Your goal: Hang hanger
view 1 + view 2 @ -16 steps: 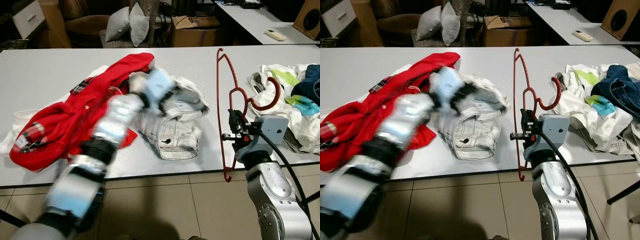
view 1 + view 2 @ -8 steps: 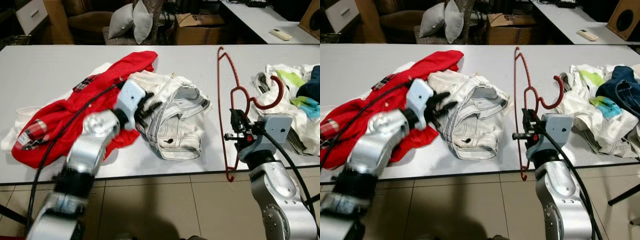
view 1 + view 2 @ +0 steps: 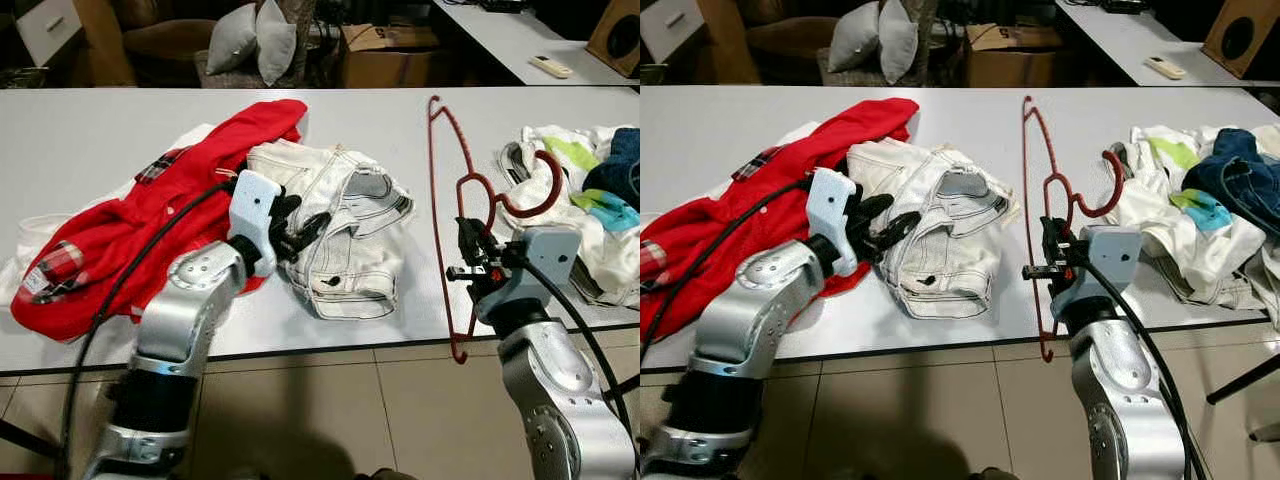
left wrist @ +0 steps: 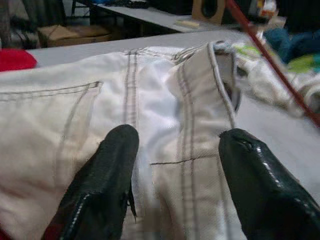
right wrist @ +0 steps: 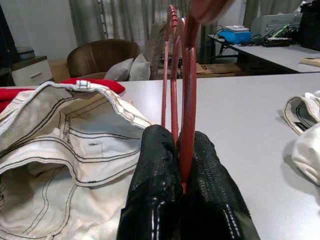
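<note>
Thin dark-red plastic hanger [image 3: 447, 215] w/ curved hook, upright over near right edge of grey table [image 3: 90, 140], pinched in right gripper [image 3: 467, 252]. Left gripper [image 3: 300, 228] spread apart over crumpled white jeans [image 3: 350, 240].

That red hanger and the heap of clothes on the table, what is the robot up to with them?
The right gripper holds the red hanger upright at the table's near edge, its fingers pinched on the wire. The left gripper reaches with open fingers over the white jeans that lie beside a red garment. Nothing is on the hanger yet.
</note>
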You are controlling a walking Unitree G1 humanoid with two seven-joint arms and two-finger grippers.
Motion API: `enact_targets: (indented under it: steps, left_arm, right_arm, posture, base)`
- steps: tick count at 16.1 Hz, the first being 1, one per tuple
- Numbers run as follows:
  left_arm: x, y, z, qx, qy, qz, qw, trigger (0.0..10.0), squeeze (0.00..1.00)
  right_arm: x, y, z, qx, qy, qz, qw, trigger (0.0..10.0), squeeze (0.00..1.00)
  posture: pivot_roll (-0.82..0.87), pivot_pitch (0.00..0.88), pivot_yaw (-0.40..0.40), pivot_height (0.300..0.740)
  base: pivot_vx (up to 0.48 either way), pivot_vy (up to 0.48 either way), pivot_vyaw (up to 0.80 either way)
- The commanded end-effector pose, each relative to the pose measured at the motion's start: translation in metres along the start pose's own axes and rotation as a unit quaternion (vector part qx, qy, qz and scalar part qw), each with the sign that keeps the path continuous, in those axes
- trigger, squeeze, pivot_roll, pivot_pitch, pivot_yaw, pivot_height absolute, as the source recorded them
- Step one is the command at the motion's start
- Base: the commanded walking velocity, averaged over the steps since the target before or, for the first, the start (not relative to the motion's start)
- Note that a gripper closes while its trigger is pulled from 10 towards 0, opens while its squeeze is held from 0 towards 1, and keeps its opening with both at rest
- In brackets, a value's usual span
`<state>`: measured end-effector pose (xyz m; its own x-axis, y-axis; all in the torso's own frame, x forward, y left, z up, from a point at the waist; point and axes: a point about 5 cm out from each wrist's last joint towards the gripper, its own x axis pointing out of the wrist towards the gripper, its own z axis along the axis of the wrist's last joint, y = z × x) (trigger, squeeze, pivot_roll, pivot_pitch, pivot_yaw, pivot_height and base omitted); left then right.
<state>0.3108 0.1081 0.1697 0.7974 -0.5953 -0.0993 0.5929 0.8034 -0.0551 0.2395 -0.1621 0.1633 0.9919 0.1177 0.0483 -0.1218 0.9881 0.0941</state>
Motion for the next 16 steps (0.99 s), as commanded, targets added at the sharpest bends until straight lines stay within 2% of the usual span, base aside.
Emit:
enact_targets:
  steps: [1,3,5,6,7,9,12,14,15,16]
  left_arm:
    - [0.000,-0.003,0.007,-0.005,-0.006,-0.009,1.000,10.0,0.00]
    - [0.000,-0.009,0.008,-0.040,-0.012,-0.026,0.999,10.0,0.00]
    - [0.000,-0.014,0.006,-0.044,-0.009,-0.034,0.998,10.0,0.00]
    - [0.000,-0.016,0.003,-0.021,0.005,-0.034,0.999,10.0,0.00]
    - [0.000,-0.014,-0.002,0.028,0.025,-0.020,0.999,10.0,0.00]
    - [0.000,-0.010,-0.003,0.066,0.028,0.001,0.997,10.0,0.00]
    - [-0.001,-0.004,0.000,0.092,0.020,0.033,0.995,10.0,0.00]
    - [-0.003,-0.002,0.000,0.090,0.017,0.045,0.995,10.0,0.00]
    - [-0.004,-0.001,0.000,0.086,0.016,0.049,0.995,8.4,0.00]
    - [-0.006,0.000,-0.002,0.075,0.013,0.055,0.996,2.8,0.00]
  right_arm:
    - [0.001,0.001,0.002,0.000,-0.002,0.006,1.000,10.0,0.00]
    - [0.000,0.002,0.002,0.000,-0.001,0.007,1.000,10.0,0.00]
    - [0.000,0.002,0.000,0.000,0.001,0.008,1.000,10.0,0.00]
    - [0.001,0.002,0.001,0.000,0.002,0.011,1.000,10.0,0.00]
    - [0.001,0.003,0.001,-0.001,0.002,0.013,1.000,10.0,0.00]
    - [0.002,0.004,0.001,-0.001,0.001,0.015,1.000,10.0,0.00]
    - [0.002,0.005,0.002,0.001,-0.003,0.014,1.000,10.0,0.00]
    - [0.000,0.005,0.000,0.001,0.001,0.015,1.000,10.0,0.00]
    - [0.000,0.005,0.000,0.001,0.001,0.016,1.000,10.0,0.00]
    - [0.000,0.005,0.000,0.001,0.002,0.017,1.000,10.0,0.00]
  posture:
    - [-0.03,0.007,-0.035,0.740]
    - [-0.03,0.003,-0.036,0.740]
    - [-0.03,0.000,-0.040,0.740]
    - [-0.02,0.001,-0.043,0.740]
    - [-0.02,0.000,-0.043,0.740]
    - [-0.02,0.000,-0.037,0.740]
    - [-0.02,0.000,-0.037,0.740]
    - [-0.02,0.001,-0.041,0.740]
    - [-0.02,0.003,-0.043,0.740]
    - [-0.02,0.005,-0.046,0.740]
  base:
    - [0.000,0.000,0.00]
    - [0.000,0.000,0.00]
    - [0.000,0.000,0.00]
    - [0.000,0.000,0.00]
    - [0.000,0.000,0.00]
    - [0.000,0.000,0.00]
    - [0.000,0.000,0.00]
    - [0.000,0.000,0.00]
    - [0.000,0.000,0.00]
    - [0.000,0.000,0.00]
